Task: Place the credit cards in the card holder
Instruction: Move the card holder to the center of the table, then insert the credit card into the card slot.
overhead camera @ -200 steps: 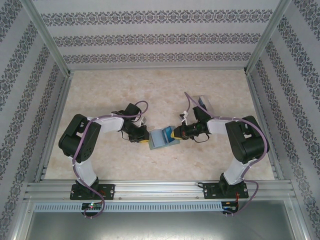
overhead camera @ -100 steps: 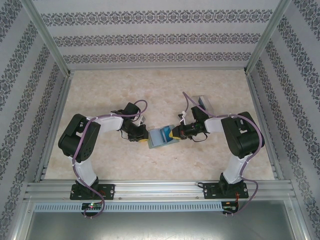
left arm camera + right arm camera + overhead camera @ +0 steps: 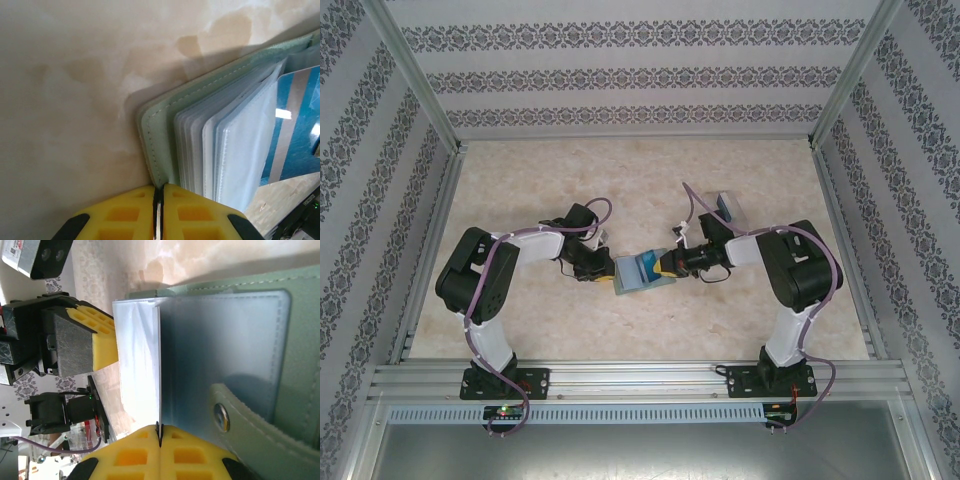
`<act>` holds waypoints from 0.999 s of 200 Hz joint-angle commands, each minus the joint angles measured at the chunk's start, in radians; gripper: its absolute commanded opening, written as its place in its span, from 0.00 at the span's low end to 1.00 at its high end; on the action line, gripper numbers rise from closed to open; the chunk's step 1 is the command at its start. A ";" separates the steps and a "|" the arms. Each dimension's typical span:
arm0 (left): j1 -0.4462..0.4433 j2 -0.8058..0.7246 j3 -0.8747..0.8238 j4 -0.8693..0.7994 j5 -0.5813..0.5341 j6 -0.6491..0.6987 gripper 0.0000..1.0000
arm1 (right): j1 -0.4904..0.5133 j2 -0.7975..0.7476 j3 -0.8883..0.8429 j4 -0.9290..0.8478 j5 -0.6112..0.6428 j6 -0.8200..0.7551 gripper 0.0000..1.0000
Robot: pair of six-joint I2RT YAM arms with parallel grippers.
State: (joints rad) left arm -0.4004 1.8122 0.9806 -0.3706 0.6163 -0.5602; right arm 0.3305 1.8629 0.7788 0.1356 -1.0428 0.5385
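Far table [image 3: 560, 170] lies open; left arm [image 3: 525, 247], card holder [image 3: 632, 280] and right arm [image 3: 760, 248] bar the middle.

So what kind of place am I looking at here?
Most likely a robot test cell, not a home: an aluminium frame boxes in a marble-look tabletop, patterned panels stand as walls, and the left arm and right arm are bolted at its near edge.

The blue card [image 3: 305, 130] and the card holder [image 3: 157, 145] run off the picture's edge in the left wrist view. From above, the right arm [image 3: 790, 270] hides part of a small box [image 3: 725, 207] far right.
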 commanded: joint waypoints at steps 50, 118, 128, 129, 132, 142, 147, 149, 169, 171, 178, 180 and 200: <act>0.042 0.018 -0.003 0.001 -0.119 0.016 0.11 | 0.045 0.031 -0.038 0.177 -0.003 0.100 0.00; 0.052 0.032 -0.012 0.016 -0.113 0.014 0.11 | 0.100 0.078 -0.038 0.239 0.007 0.151 0.00; 0.052 0.033 -0.016 0.022 -0.113 0.012 0.11 | 0.111 0.081 -0.036 0.245 0.016 0.160 0.00; 0.052 0.033 -0.016 0.023 -0.113 0.011 0.11 | 0.112 0.081 -0.036 0.246 0.018 0.162 0.00; 0.051 0.033 -0.017 0.024 -0.113 0.011 0.11 | 0.116 0.083 -0.036 0.250 0.021 0.165 0.00; 0.054 0.032 -0.019 0.027 -0.114 0.010 0.11 | 0.130 0.088 -0.035 0.258 0.033 0.179 0.00; 0.052 0.033 -0.020 0.028 -0.113 0.008 0.11 | 0.139 0.090 -0.034 0.267 0.038 0.187 0.00; 0.053 0.033 -0.020 0.030 -0.112 0.008 0.11 | 0.142 0.092 -0.033 0.271 0.038 0.190 0.00; 0.054 0.036 -0.021 0.033 -0.111 0.006 0.11 | 0.167 0.100 -0.031 0.297 0.058 0.222 0.01; 0.053 0.036 -0.021 0.033 -0.110 0.005 0.11 | 0.170 0.100 -0.031 0.299 0.060 0.224 0.01; 0.053 0.036 -0.022 0.035 -0.110 0.004 0.11 | 0.174 0.100 -0.032 0.307 0.062 0.236 0.01; 0.053 0.036 -0.021 0.035 -0.111 0.004 0.11 | 0.175 0.099 -0.033 0.311 0.064 0.240 0.02; 0.056 0.038 -0.023 0.033 -0.113 0.003 0.11 | 0.175 0.065 -0.056 0.303 0.096 0.246 0.21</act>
State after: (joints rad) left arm -0.3828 1.8133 0.9783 -0.3687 0.6205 -0.5602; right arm 0.4770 1.9297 0.7494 0.4278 -1.0023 0.7620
